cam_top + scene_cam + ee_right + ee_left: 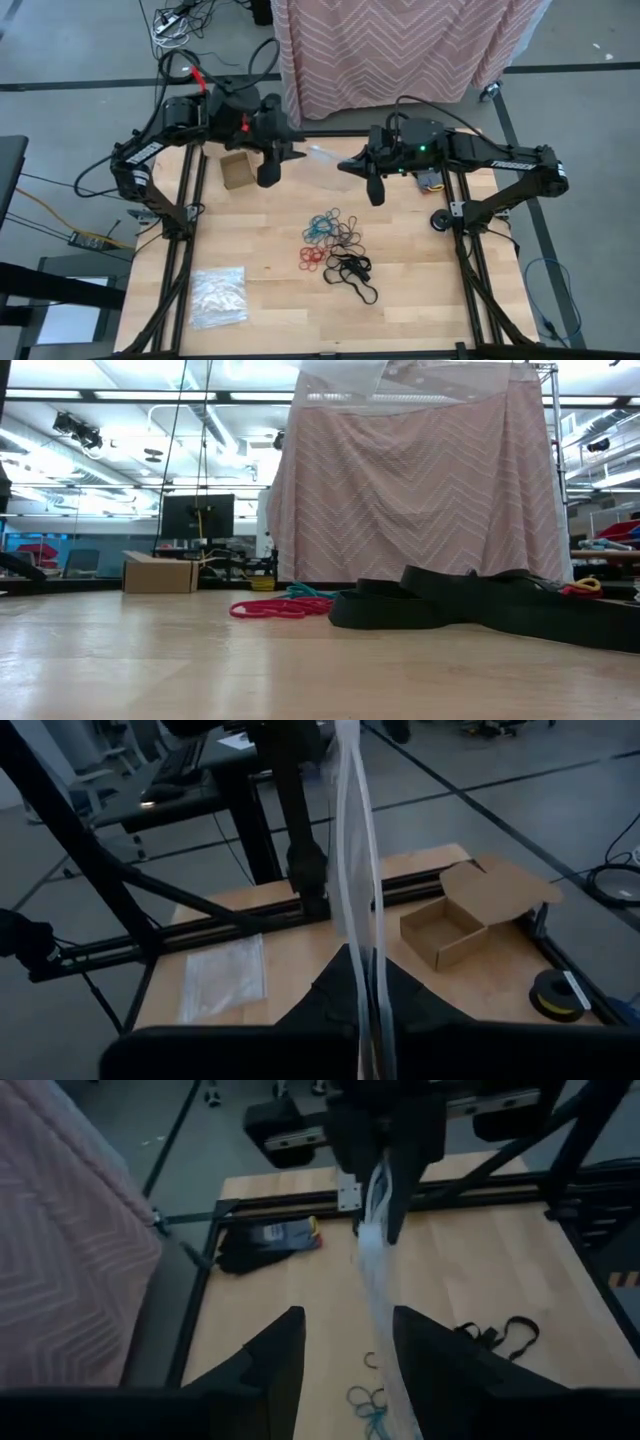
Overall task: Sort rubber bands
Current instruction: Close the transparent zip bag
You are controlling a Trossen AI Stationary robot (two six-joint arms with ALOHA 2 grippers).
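Left tool [268, 172]: fingers apart, empty, beside clear bag [322, 153] | Right tool [374, 186]: clamped on bag, strip stretched toward left tool | Rubber bands [337, 243]: heaped mid-tabletop [420, 290], near side of both tools, slightly nearer right

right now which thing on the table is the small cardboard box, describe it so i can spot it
On the wooden table, look to the far edge near the left gripper. The cardboard box sits there, open-topped with flaps up. It is the only brown, rigid thing, unlike the clear bag and the rubber bands.
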